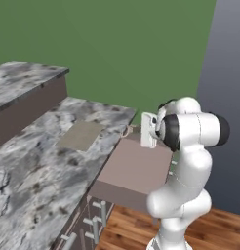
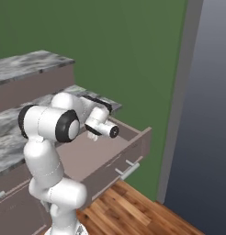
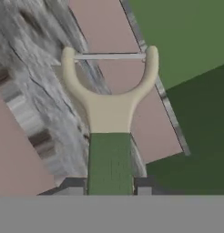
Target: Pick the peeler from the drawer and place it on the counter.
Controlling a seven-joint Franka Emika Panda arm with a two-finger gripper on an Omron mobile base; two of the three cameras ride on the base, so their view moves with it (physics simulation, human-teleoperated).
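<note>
Object: small peeler with dark green handle and pale cream Y-shaped head (image 3: 109, 113), a thin silvery blade bar across the fork.
Object position: held in the air, handle end down between the fingertips, head pointing away from the hand; off the drawer floor.
Claw: two-finger claw (image 3: 109, 190) clamped on the green handle, one dark fingertip (image 3: 73, 185) on each side.
Claw location: above the wide shallow mauve-brown drawer (image 1: 131, 168), near its inner end, close to the edge of the surface.
Step (judged): pick done; carry to the surface in hand.
Next move (judged): swing left over the grey-and-white marbled stone surface (image 1: 39, 166), lower until the peeler rests flat, then release.
Landing area: bare marble beside the flat tan rectangular patch (image 1: 81, 135) looks free.
</note>
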